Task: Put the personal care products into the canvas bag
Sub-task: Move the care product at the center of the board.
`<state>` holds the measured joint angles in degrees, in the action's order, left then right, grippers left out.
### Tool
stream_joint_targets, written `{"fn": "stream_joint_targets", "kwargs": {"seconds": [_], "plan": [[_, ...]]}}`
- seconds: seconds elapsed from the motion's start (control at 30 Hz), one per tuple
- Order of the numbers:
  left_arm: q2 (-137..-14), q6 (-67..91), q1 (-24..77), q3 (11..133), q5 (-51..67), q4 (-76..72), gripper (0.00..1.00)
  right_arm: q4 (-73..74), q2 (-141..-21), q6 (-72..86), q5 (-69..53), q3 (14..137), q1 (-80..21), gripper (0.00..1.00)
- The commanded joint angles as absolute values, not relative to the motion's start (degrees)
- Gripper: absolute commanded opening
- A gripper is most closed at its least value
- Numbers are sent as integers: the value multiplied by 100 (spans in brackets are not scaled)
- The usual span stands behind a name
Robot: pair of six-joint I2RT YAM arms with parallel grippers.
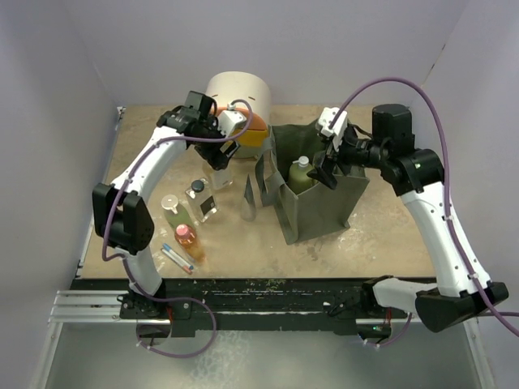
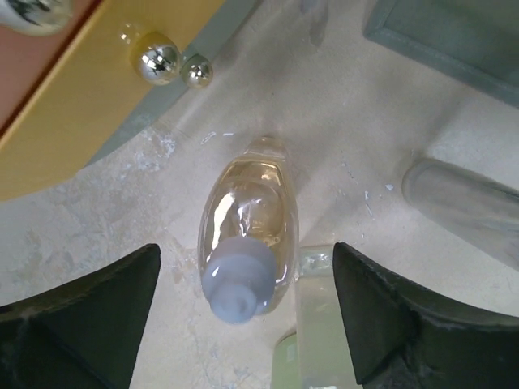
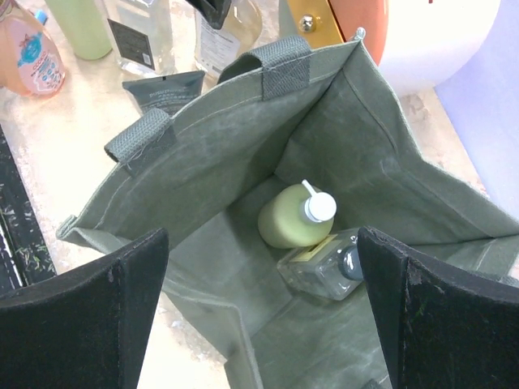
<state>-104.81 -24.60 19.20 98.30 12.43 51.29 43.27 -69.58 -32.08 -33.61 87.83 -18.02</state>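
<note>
1. Left end effector (image 2: 246,271), spread, is straddling a grey-capped bottle (image 2: 247,227) near the drawer unit (image 2: 81,105).
2. Right end effector (image 3: 261,239), spread, is hovering over the canvas bag (image 3: 203,178); only its wrist camera is showing a clear bottle (image 3: 320,274) inside.

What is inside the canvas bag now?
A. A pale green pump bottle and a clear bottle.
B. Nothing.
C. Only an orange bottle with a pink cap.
A: the right wrist view shows the pale green pump bottle and a clear bottle at the bottom of the canvas bag.
</note>
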Motion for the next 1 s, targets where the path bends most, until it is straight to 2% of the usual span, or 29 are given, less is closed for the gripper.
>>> {"fn": "stream_joint_targets", "kwargs": {"seconds": [0.0,0.13,0.4,0.57,0.67,0.97], "plan": [[-9791,-2392,1934,10118,1449,4920,92,4185,-7050,-3339,-3689,9119,-1860,100],[-9255,-2288,1844,9946,1397,4787,100,4104,-7208,-3298,-3833,9348,-1996,100],[-7998,-1719,785,9259,1479,4272,99,3867,-7763,-3372,-3538,10077,-3000,100],[-7327,-1385,309,8754,1132,3937,99,3935,-8470,-3660,-3365,10659,-3635,100],[-7141,-943,-455,8644,1357,3978,99,3854,-9136,-3896,-3266,10958,-4162,100],[-7138,-607,-1381,8535,1815,4171,99,3769,-10356,-4367,-3206,11502,-4807,100]]}}
